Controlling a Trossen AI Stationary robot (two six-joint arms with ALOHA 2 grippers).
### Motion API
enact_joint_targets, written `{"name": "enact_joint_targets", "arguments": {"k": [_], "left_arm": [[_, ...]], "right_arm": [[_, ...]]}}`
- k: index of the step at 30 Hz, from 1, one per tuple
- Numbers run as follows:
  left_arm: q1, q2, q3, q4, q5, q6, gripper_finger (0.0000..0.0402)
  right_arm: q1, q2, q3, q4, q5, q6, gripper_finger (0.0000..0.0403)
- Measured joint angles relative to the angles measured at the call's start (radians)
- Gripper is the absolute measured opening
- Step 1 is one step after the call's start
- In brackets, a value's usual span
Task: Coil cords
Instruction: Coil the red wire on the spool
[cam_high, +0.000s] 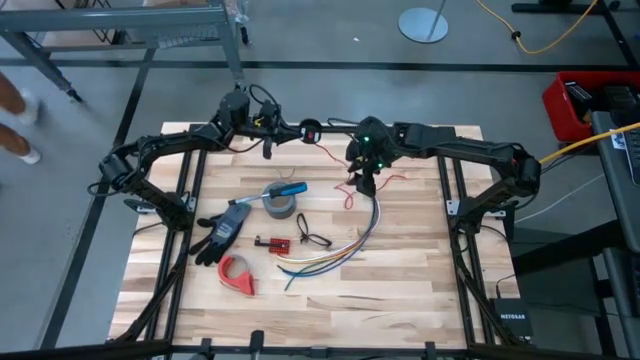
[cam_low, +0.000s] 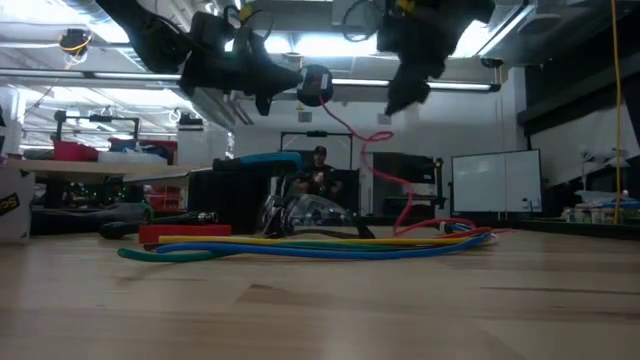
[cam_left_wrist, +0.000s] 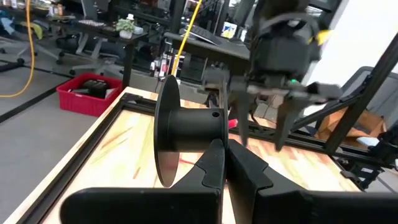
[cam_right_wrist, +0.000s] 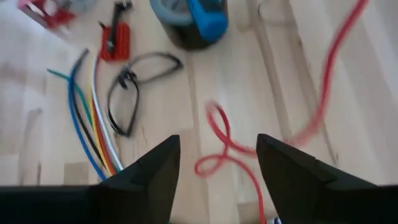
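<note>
My left gripper (cam_high: 292, 129) is shut on a small black spool (cam_high: 312, 130), held high over the table's far middle; it also shows in the left wrist view (cam_left_wrist: 186, 134). The thin red wire (cam_low: 350, 128) runs from the spool down to the table, where its loose loops (cam_right_wrist: 221, 146) lie. My right gripper (cam_high: 365, 182) is open and empty. It hovers above the wire's loops (cam_high: 350, 192), its fingers well apart in the right wrist view (cam_right_wrist: 217, 168). It touches nothing. My left gripper pinches the spool's near end (cam_left_wrist: 214, 146) between its two fingers, which come at it about level from the table's left. The spool is lifted clear of the table, its axis lying across the fingers, and the red wire hangs slack below it (cam_low: 335, 112).
A blue-handled tool on a grey tape roll (cam_high: 281, 200), a black glove (cam_high: 222, 232), a red tape dispenser (cam_high: 238, 274), a small red piece (cam_high: 272, 243), a black looped cord (cam_high: 311, 238) and the multicoloured wire bundle (cam_high: 340, 250) lie mid-table. A person's feet (cam_high: 15, 110) show beyond the left edge.
</note>
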Motion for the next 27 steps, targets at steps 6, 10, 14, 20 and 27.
{"name": "enact_joint_targets", "arguments": {"k": [6, 10, 14, 20, 27], "left_arm": [[0.0, 0.0, 0.0, -0.001, 0.013, 0.0, 0.0], [-0.012, 0.0, 0.0, -0.001, 0.015, -0.005, 0.0], [-0.031, 0.0, 0.0, -0.001, 0.016, 0.0, 0.0], [-0.05, 0.0, 0.0, 0.001, 0.016, 0.0, 0.0], [-0.07, 0.0, 0.0, 0.009, 0.016, 0.0, 0.0]], "right_arm": [[0.0, 0.0, 0.15, -0.119, 0.112, -0.064, 0.0196], [-0.003, -0.01, 0.23, -0.205, 0.235, -0.122, 0.0186], [-0.036, -0.073, 0.242, -0.222, 0.249, -0.14, 0.0173], [-0.132, -0.211, 0.242, -0.292, 0.239, -0.139, 0.0155], [-0.224, -0.435, 0.089, -0.219, 0.152, -0.096, 0.015]]}}
